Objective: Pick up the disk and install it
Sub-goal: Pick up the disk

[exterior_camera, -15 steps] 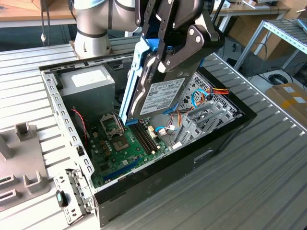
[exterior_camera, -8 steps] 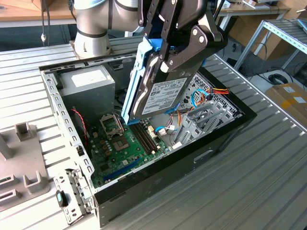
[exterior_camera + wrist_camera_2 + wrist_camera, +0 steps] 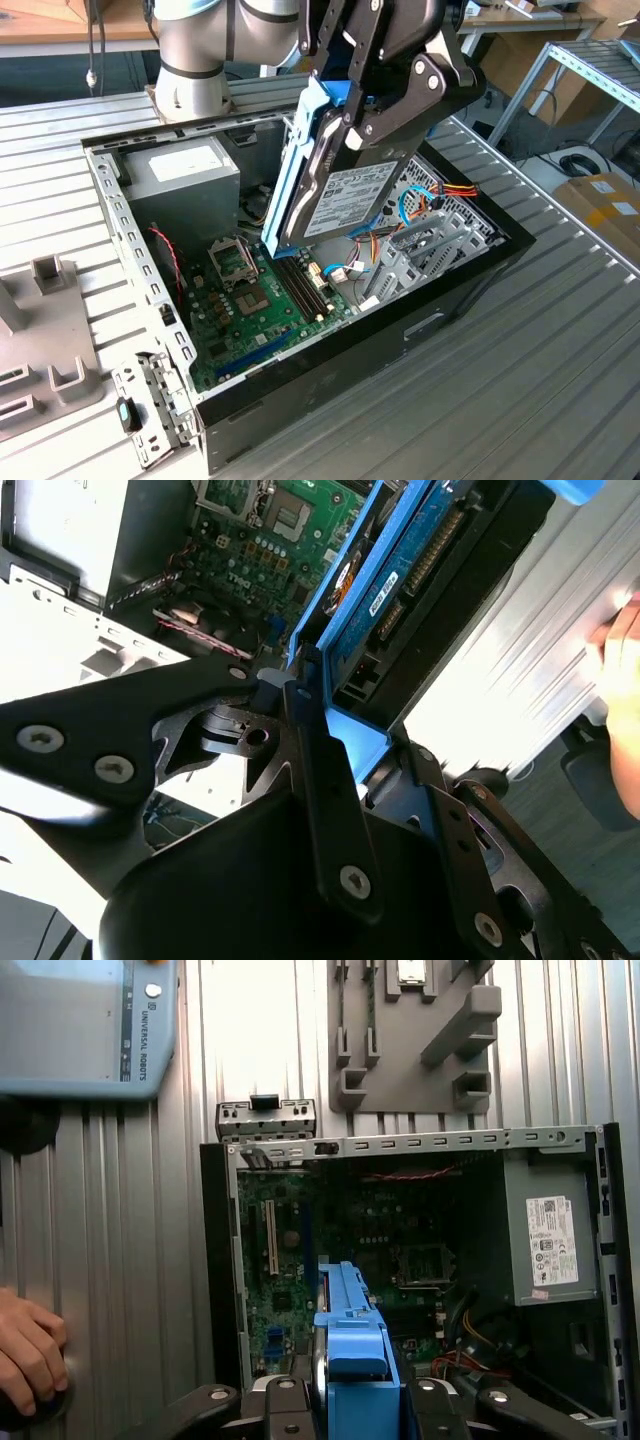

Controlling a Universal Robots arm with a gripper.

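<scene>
Starting at the exterior view's left, one grey holder (image 3: pixel 45 340) with pegs lies on the metal desk (image 3: pixel 560 360). Just beside it sits one small metal bracket (image 3: pixel 150 405).

Next comes one open computer case (image 3: pixel 400 335). In its far corner is one grey box (image 3: pixel 180 170) with a white sticker. One green board (image 3: pixel 255 310) covers the bottom of the case.

Over the middle of the case hangs the disk (image 3: pixel 345 200). It is up in the air and tilted, and it touches nothing below. The gripper (image 3: pixel 370 125) has it. The black fingers (image 3: pixel 357 105) are closed tight on the disk's top end, one on each side.

Toward the exterior view's right, a bunch of coloured wires (image 3: pixel 440 195) lies in the case, near the disk's low end.

I think the job right now is carrying the disk to its place. To do that well, the arm (image 3: pixel 195 50) should go slowly and turn the disk straight so it lines up. It should stay off the wires and the green board, because a bump could hurt them. The hold is at one end, so a fast move might make the disk swing.

In the first wrist view, a person's hand (image 3: pixel 25 1355) rests beside the case, well apart from the disk.

I count one arm, one gripper, one disk, one case, one grey box, one green board, one holder, one bracket and one hand.
</scene>
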